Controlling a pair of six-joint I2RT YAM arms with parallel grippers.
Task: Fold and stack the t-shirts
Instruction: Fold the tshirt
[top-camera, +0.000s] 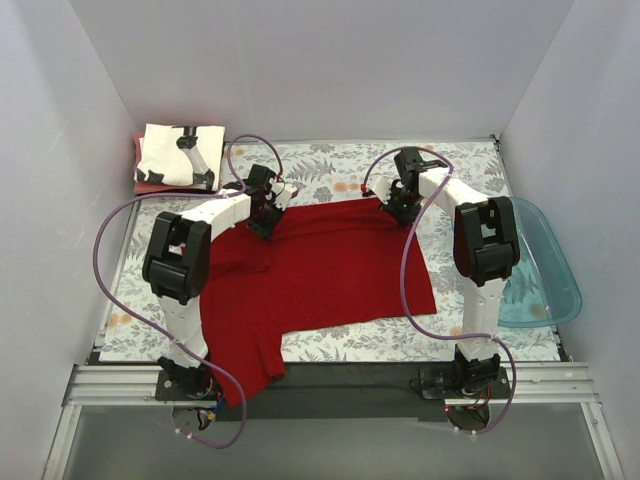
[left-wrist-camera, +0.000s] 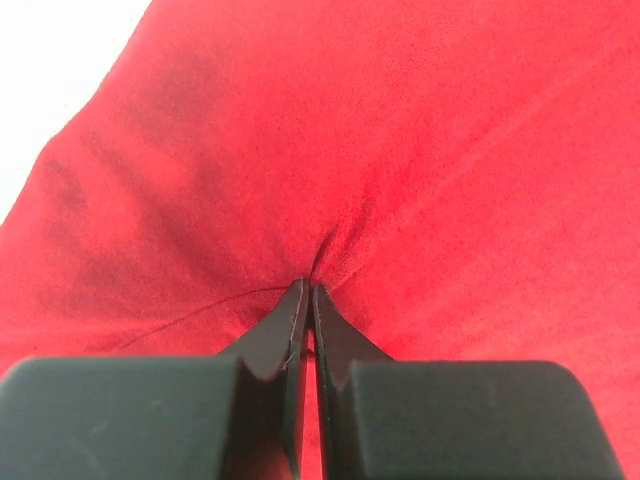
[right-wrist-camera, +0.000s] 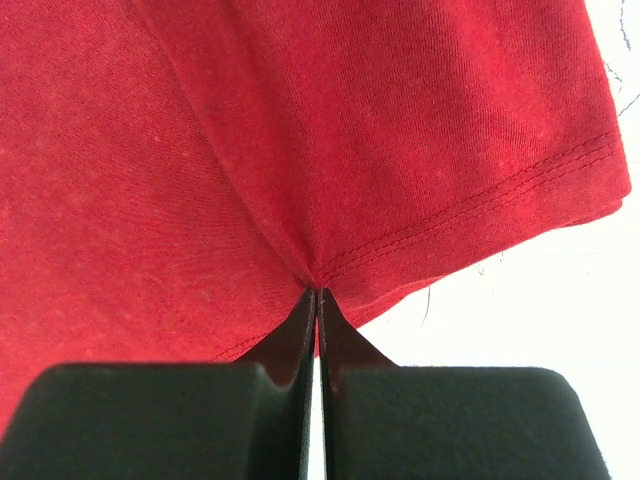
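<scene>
The dark red t-shirt (top-camera: 320, 270) lies spread across the floral table cloth, with one part hanging over the near edge. My left gripper (top-camera: 264, 226) is shut on its far left part; the left wrist view shows the red cloth (left-wrist-camera: 330, 150) pinched at my left gripper (left-wrist-camera: 307, 287). My right gripper (top-camera: 403, 213) is shut on the far right corner; the right wrist view shows the hemmed edge (right-wrist-camera: 480, 210) pinched at my right gripper (right-wrist-camera: 317, 292). A folded white t-shirt with black print (top-camera: 180, 155) lies on a reddish-pink one (top-camera: 141, 184) at the far left corner.
A translucent teal tub (top-camera: 540, 265) sits at the table's right edge, beside the right arm. White walls close in the table on the left, back and right. The grey floral cloth (top-camera: 340, 165) shows beyond the shirt.
</scene>
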